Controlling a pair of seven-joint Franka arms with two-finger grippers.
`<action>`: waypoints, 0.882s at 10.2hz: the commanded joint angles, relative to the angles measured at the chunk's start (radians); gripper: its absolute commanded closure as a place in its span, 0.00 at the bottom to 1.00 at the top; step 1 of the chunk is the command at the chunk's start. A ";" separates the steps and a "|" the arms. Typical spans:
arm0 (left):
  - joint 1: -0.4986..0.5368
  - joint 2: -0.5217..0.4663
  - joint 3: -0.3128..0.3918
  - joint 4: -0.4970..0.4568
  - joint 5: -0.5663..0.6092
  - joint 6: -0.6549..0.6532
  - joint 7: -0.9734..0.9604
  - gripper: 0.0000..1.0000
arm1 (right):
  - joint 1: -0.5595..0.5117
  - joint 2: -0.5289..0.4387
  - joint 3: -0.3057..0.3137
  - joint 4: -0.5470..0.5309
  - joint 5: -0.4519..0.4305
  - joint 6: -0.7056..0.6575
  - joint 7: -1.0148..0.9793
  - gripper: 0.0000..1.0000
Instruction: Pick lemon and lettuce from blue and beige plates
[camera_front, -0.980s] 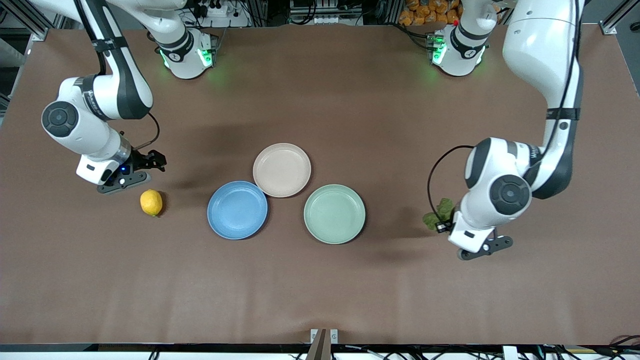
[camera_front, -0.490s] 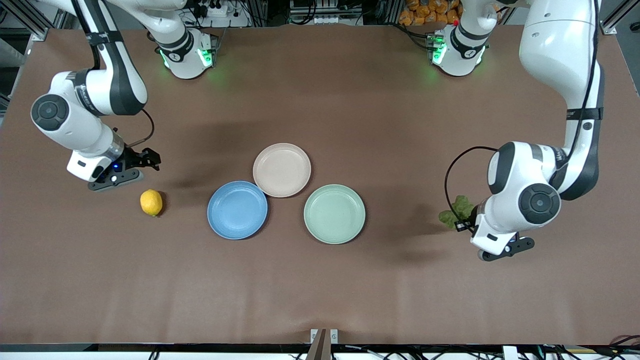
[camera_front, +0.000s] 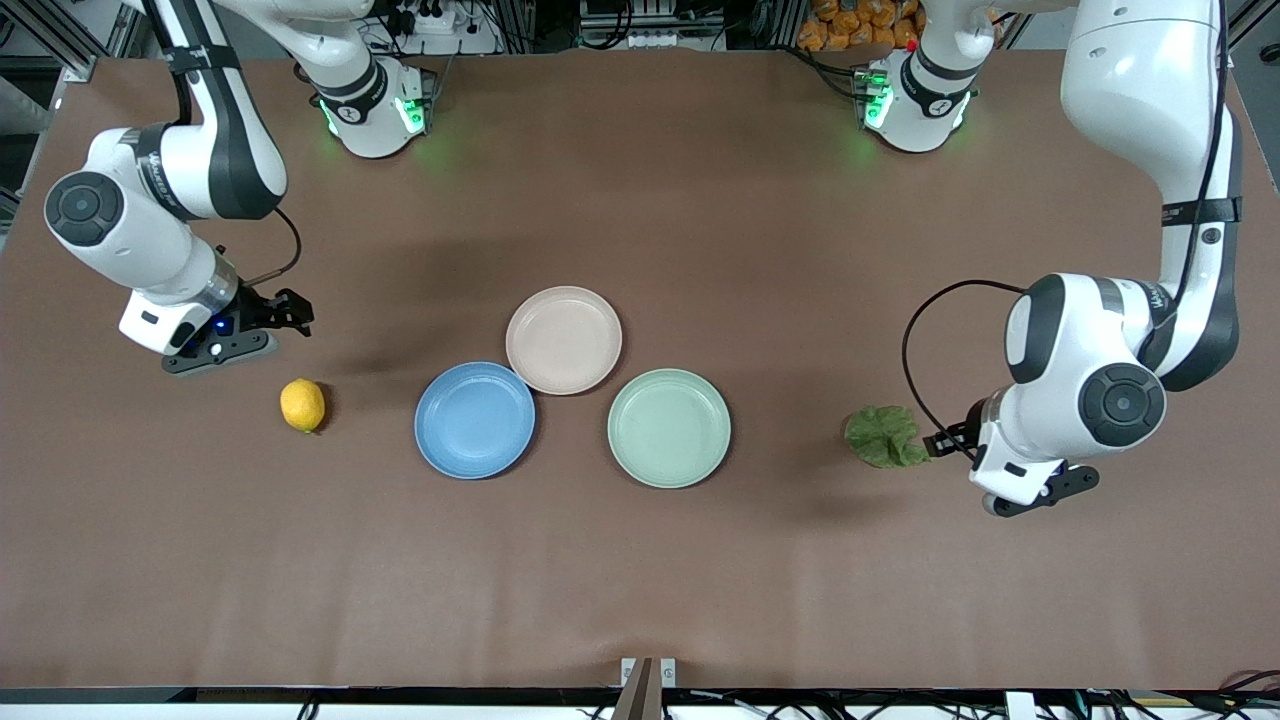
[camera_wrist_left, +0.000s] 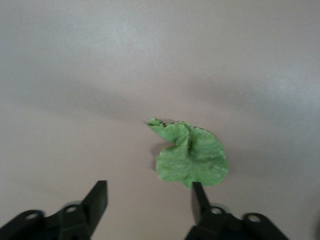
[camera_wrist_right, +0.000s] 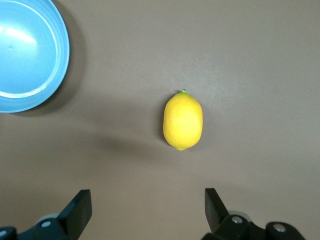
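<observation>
Tools (camera_wrist_left: 147, 200) (camera_wrist_right: 147, 210) both open, empty

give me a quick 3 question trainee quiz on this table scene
1. True or false: the lemon lies on the blue plate.
2. What lies on the table beside the left hand? A) lettuce B) lemon C) mint plate
3. How many plates hold food?

Key: 1. False, it lies on the table toward the right arm's end, near the open right hand. 2. A, the lettuce. 3. None; the blue plate, beige plate and mint plate are bare.
</observation>
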 joint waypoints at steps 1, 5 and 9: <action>0.034 -0.042 -0.008 -0.019 -0.074 -0.058 0.029 0.00 | -0.019 -0.051 0.011 -0.027 -0.017 -0.019 -0.001 0.00; 0.037 -0.149 -0.008 -0.179 -0.116 -0.046 0.015 0.00 | -0.025 -0.074 0.011 -0.029 -0.017 -0.020 -0.002 0.00; 0.011 -0.361 -0.015 -0.512 -0.117 0.123 0.018 0.00 | -0.025 -0.088 0.011 -0.026 -0.017 -0.019 -0.004 0.00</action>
